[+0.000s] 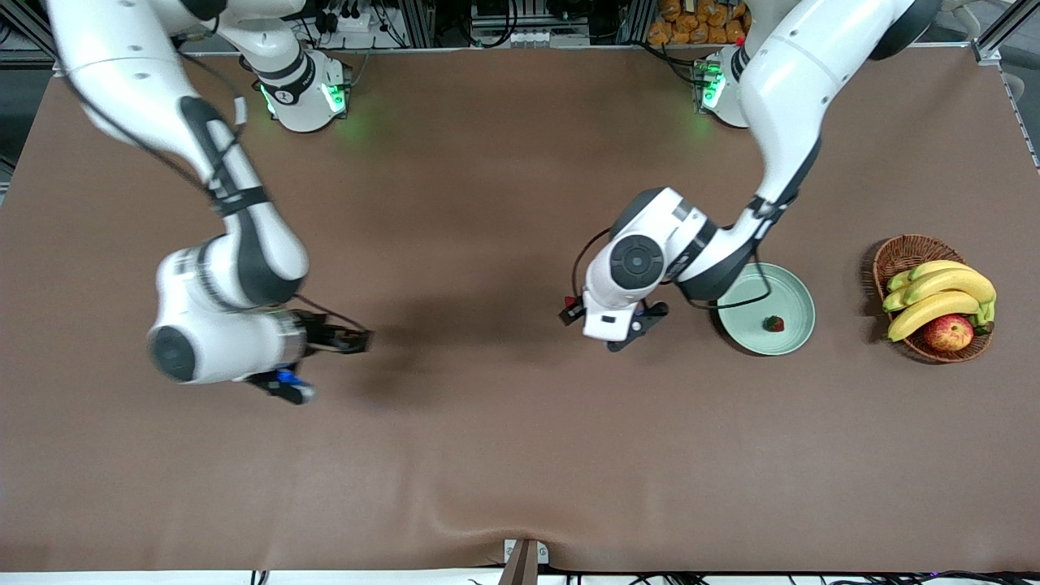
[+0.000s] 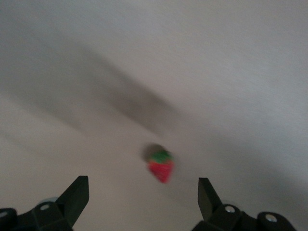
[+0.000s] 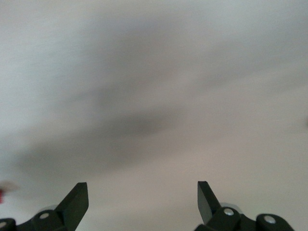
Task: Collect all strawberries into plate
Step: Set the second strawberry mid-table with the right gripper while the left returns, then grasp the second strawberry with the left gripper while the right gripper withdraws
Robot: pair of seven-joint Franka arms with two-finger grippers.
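On the brown counter (image 1: pixel 487 455) a plate (image 1: pixel 792 288) holds one strawberry (image 1: pixel 775 324), the open left hand (image 2: pixel 143 199) hangs over another strawberry (image 2: pixel 161 166), and the right hand (image 3: pixel 143 199) hangs open.

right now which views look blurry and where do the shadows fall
Front view: sharp except for the blurred right arm, with soft dark shadows on the brown table beside each arm, and green base lights glowing. Left wrist view: smeared; the strawberry is fuzzy between the open left claw, under a dark shadow streak. Right wrist view: smeared too, showing shadowed cloth past the open right claw.
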